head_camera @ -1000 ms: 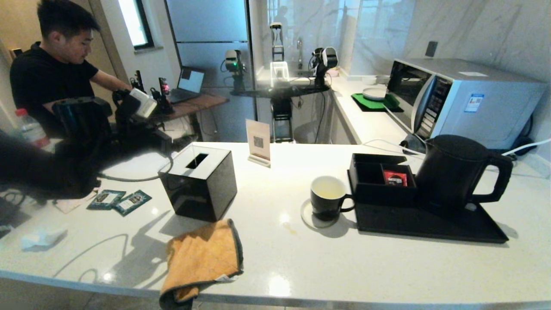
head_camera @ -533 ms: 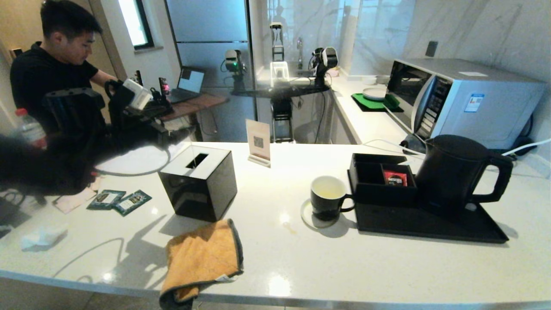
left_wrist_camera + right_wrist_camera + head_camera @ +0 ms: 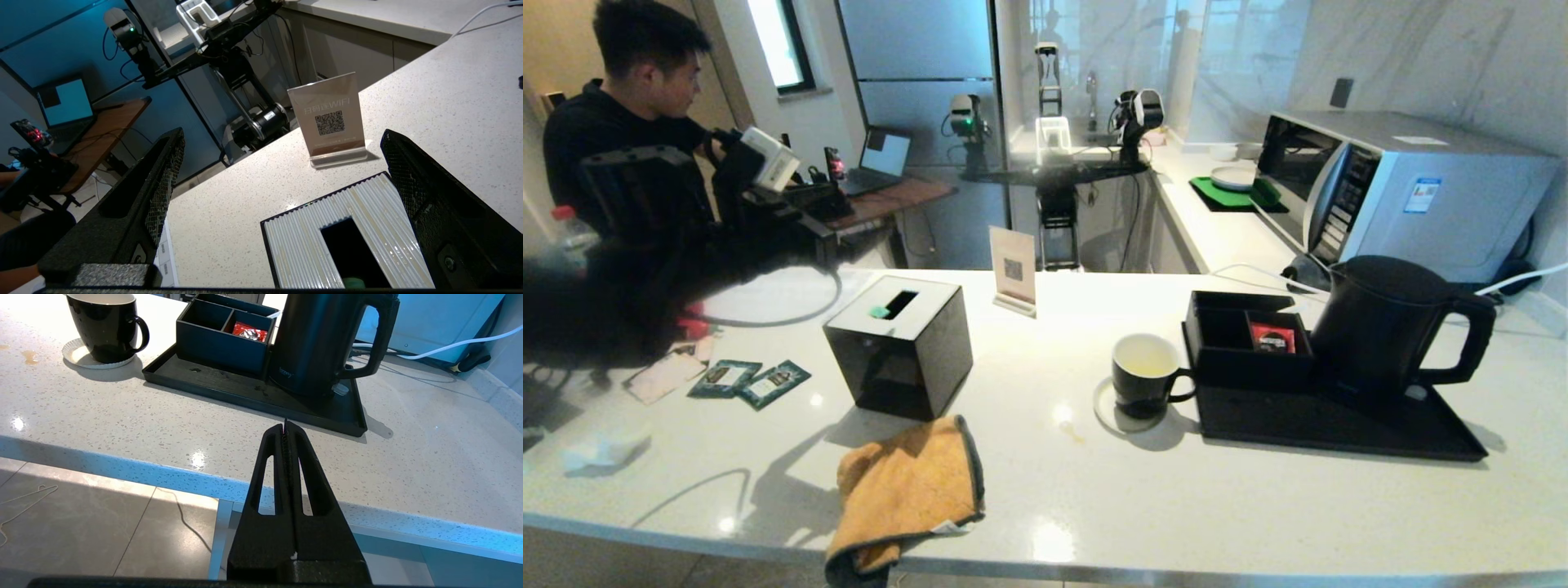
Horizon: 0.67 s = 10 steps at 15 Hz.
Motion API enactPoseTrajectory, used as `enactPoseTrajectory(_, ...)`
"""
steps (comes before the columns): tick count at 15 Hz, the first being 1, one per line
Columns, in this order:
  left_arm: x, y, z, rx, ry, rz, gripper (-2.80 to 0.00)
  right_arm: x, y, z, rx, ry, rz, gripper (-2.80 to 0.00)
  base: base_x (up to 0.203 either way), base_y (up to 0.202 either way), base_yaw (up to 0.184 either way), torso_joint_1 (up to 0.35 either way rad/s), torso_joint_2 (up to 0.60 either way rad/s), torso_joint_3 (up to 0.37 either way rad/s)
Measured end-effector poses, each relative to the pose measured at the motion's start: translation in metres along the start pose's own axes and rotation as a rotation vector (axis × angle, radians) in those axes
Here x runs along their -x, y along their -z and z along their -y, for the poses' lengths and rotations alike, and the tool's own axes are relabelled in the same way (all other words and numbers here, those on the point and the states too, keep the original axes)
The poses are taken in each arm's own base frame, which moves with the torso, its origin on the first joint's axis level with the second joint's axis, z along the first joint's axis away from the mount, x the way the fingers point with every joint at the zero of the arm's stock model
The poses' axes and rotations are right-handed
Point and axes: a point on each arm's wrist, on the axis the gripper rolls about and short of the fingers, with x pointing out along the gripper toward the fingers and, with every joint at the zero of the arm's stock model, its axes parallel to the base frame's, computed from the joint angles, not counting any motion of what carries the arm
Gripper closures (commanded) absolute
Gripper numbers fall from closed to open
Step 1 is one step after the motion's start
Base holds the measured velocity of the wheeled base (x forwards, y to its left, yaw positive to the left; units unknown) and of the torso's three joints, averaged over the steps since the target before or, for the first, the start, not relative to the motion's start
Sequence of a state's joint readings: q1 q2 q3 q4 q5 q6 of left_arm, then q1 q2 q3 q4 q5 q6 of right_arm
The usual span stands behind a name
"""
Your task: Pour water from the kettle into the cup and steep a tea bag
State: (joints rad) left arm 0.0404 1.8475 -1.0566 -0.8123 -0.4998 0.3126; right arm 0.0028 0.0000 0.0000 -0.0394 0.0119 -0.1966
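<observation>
The black kettle (image 3: 1388,327) (image 3: 318,339) stands on a black tray (image 3: 1339,429) at the right. Left of the tray, the black cup (image 3: 1145,376) (image 3: 104,326) sits on a white coaster, with pale yellowish liquid inside. A small green pouch, seemingly the tea bag (image 3: 879,311) (image 3: 353,282), lies at the slot of a black box (image 3: 900,347). My left gripper (image 3: 821,241) (image 3: 282,134) hangs open and empty, above and behind that box. My right gripper (image 3: 286,424) is shut and empty, low before the counter's front edge, out of the head view.
A compartment box (image 3: 1241,343) on the tray holds a red sachet (image 3: 1272,337). An orange cloth (image 3: 907,490) drapes over the front edge. A QR sign (image 3: 1013,265), two dark green packets (image 3: 747,380), a microwave (image 3: 1388,192) and a person (image 3: 629,122) are around.
My left arm has risen and drawn back to the left. A small green piece now shows by the black box's slot, where none showed before. Kettle and cup are unmoved.
</observation>
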Motion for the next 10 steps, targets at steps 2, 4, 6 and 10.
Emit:
enactPoseTrajectory(2, 0.003, -0.004, 0.002, -0.003, 0.002, 0.005, -2.80, 0.000, 0.000, 0.000, 0.000, 0.000, 0.000, 0.00, 0.000, 0.000, 0.000, 0.000, 0.00, 0.000)
enactPoseTrajectory(4, 0.006, -0.005, 0.002, -0.014, -0.002, 0.005, -2.80, 0.000, 0.000, 0.000, 0.000, 0.000, 0.000, 0.00, 0.000, 0.000, 0.000, 0.000, 0.00, 0.000)
enactPoseTrajectory(6, 0.011, -0.002, -0.002, -0.023, -0.018, -0.005, -2.80, 0.000, 0.000, 0.000, 0.000, 0.000, 0.000, 0.00, 0.000, 0.000, 0.000, 0.000, 0.00, 0.000)
enactPoseTrajectory(10, 0.019, -0.003, -0.010, -0.011, -0.046, -0.015, -2.80, 0.000, 0.000, 0.000, 0.000, 0.000, 0.000, 0.00, 0.000, 0.000, 0.000, 0.000, 0.00, 0.000)
